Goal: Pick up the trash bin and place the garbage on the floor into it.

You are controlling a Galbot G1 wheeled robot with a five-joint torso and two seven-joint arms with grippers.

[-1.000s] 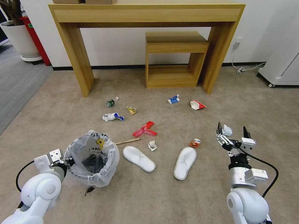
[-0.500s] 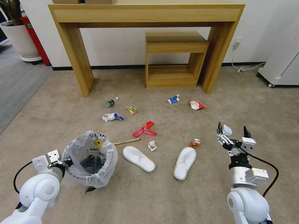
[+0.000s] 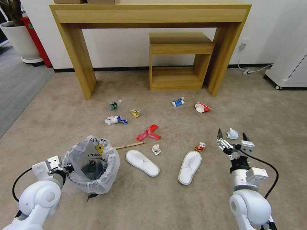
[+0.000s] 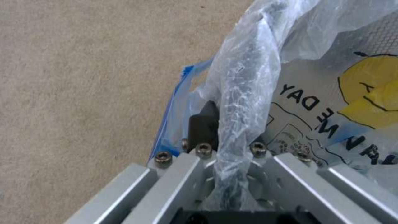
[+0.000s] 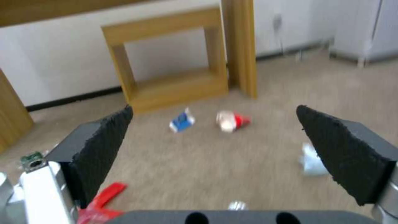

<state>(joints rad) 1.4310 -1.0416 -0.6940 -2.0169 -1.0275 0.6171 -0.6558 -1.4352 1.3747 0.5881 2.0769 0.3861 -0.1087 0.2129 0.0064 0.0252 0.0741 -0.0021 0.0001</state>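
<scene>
The trash bin (image 3: 91,164), dark with a crinkly clear bag over its rim, is at the near left on the floor (image 3: 166,198). My left gripper (image 3: 65,167) is shut on its rim; the left wrist view shows the bagged rim (image 4: 244,93) pinched between the jaws of the left gripper (image 4: 230,137). Garbage lies scattered around two white slippers (image 3: 142,163) (image 3: 190,163): red paper (image 3: 148,132), a wooden stick (image 3: 129,145), a crushed can (image 3: 200,147) and a paper wad (image 3: 232,133). My right gripper (image 3: 231,137) hovers open just in front of the wad, nothing between its fingers (image 5: 104,149).
Farther off lie a small bottle (image 3: 113,104), wrappers (image 3: 115,120) (image 3: 202,107) and a blue-white tube (image 3: 178,102). A wooden console table (image 3: 150,16) with a stool (image 3: 179,60) under it stands at the wall. A white appliance (image 3: 287,64) is at the right, a plant pot (image 3: 19,38) at the far left.
The right gripper has drawn slightly left and nearer, uncovering the paper wad. The left gripper and the bin have shifted a little left and nearer.
</scene>
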